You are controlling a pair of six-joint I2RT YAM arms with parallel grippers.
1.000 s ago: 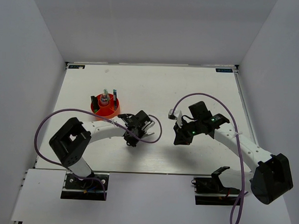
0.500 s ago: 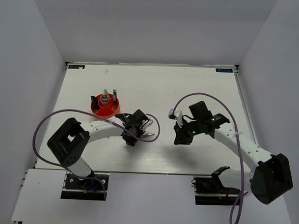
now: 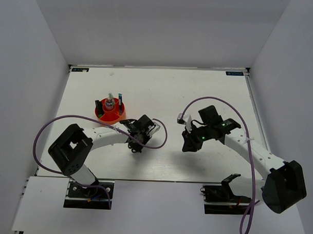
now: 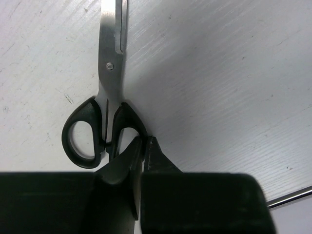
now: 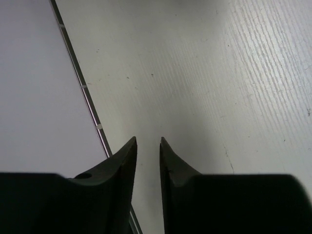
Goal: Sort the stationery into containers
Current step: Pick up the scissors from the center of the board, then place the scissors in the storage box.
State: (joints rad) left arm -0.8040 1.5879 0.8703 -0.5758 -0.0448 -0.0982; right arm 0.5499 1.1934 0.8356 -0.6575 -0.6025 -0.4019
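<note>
Slippage worries me: my left claw (image 4: pixel 144 145) is shut, its tips against the outer edge of one loop of the black-handled steel scissors (image 4: pixel 111 73). I cannot tell whether any handle is pinched, so a lift could come up bare or skid them across the white counter (image 4: pixel 224 73). They lie flat, handles at the claw's tips and blades pointing away, near the round orange-red plastic cup (image 3: pixel 116 117). My right claw (image 5: pixel 147 146), well apart from that cup, stands slightly parted and holds nothing.
</note>
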